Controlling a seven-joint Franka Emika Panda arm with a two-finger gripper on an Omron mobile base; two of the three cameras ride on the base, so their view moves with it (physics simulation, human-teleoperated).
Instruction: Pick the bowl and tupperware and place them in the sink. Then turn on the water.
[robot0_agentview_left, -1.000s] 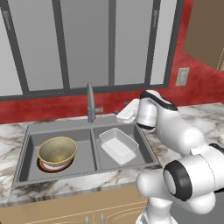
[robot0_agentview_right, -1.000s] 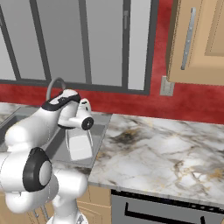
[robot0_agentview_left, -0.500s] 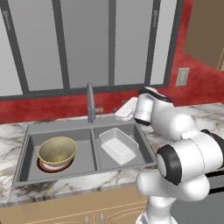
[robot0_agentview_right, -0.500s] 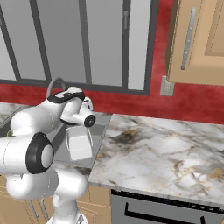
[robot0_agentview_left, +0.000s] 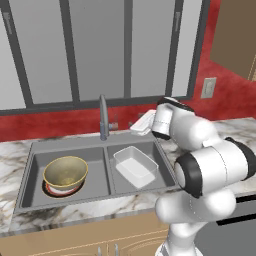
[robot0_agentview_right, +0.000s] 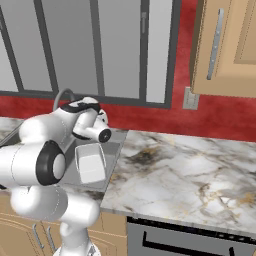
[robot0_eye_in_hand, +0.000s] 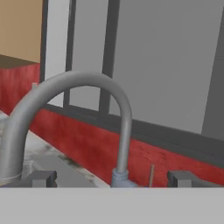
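Marbled kitchen counter runs under grey windows, and our two-finger gripper (robot0_eye_in_hand: 112, 177) hangs open before the tall slim grey faucet (robot0_eye_in_hand: 65, 122). Its thin side lever looks stiff and slick, so we'd push near its tip. Beyond, the olive-gold round bowl (robot0_agentview_left: 65, 173) and white translucent rectangular tupperware (robot0_agentview_left: 135, 166) already lie in the grey metal double-basin sink (robot0_agentview_left: 107, 150).

A marble-patterned table (robot0_agentview_right: 190, 175), white veined with grey and brown, runs along a red wall (robot0_agentview_right: 215, 112). Above it stands a wide window (robot0_agentview_left: 100, 50) with pale grey panes and dark frames. A light switch plate (robot0_agentview_left: 207, 87) sits on the red wall. Tan wooden upper cabinets (robot0_agentview_right: 225, 45) hang to the right, one with a long metal handle (robot0_agentview_right: 215, 42). Tan lower cabinet fronts (robot0_agentview_left: 90, 237) sit under the table, beside a dark oven (robot0_agentview_right: 185, 240).
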